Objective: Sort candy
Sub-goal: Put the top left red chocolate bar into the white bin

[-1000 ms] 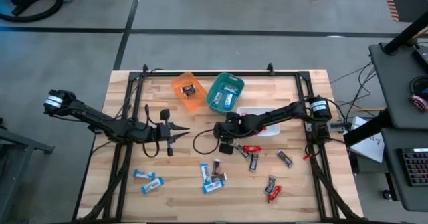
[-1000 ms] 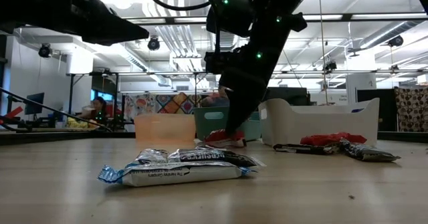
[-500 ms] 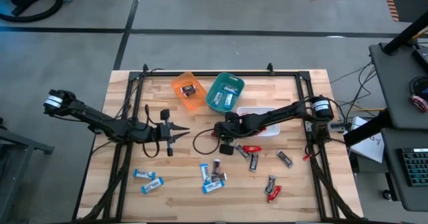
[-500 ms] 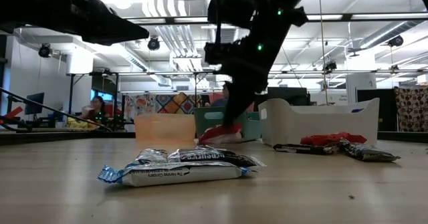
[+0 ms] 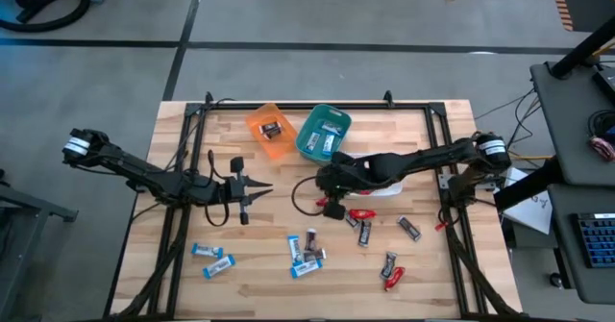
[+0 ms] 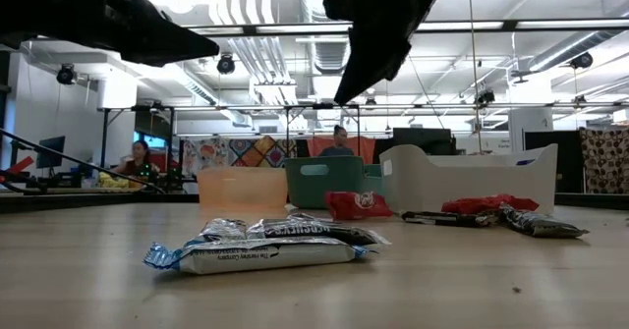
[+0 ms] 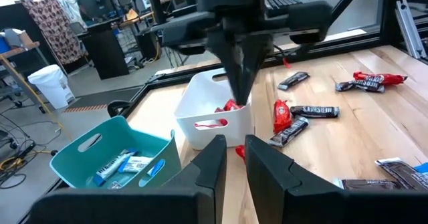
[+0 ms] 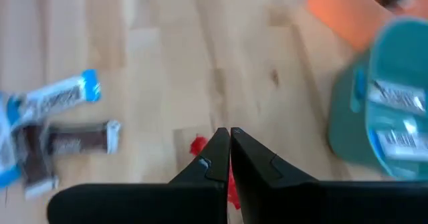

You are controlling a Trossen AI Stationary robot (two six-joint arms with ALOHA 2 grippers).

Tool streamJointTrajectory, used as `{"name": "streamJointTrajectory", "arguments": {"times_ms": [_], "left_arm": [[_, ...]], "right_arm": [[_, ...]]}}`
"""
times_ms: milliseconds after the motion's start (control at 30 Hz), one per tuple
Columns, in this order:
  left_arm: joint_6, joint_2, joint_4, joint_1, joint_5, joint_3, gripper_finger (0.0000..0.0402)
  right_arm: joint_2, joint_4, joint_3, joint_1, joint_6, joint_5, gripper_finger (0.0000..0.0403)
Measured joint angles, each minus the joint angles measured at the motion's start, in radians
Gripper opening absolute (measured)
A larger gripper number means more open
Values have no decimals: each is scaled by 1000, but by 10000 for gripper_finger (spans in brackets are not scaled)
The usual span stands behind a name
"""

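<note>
- Left gripper (image 5: 258, 193) hangs over the table's left half, fingers close together with a thin gap, holding nothing.
- Blue-and-white candy (image 5: 211, 259) lies near the front left edge; a mixed blue and dark cluster (image 5: 306, 249) sits at front centre.
- Orange bin (image 5: 270, 130) and teal bin (image 5: 324, 135) stand at the back.
- Right gripper (image 5: 325, 182) is raised mid-table, fingers pressed together, empty.
- Red candy (image 5: 360, 213) lies on the table just beside it.
- White bin (image 7: 212, 112) holds red candy.

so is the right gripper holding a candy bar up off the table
No, in the low view the right gripper hangs shut and empty, and the red candy lies on the table below.
</note>
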Motion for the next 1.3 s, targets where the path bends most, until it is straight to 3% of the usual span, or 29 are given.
{"name": "streamJointTrajectory", "arguments": {"times_ms": [167,300,500,633,767,1133,1300], "left_arm": [[6,0,-3,0,0,0,40],[8,0,-7,0,1,0,40],[8,0,-9,0,1,0,40],[10,0,-9,0,2,0,40],[10,0,-9,0,2,0,40],[11,0,-16,0,2,0,40],[11,0,-16,0,2,0,40]], "right_arm": [[36,-18,0,51,-287,-39,9],[76,-14,0,50,-352,-32,31],[130,-14,0,48,-322,-26,119],[169,-21,5,49,-328,36,181],[204,-47,37,47,-343,47,215],[293,-89,66,39,-376,47,223],[325,-87,66,34,-397,46,198]]}}
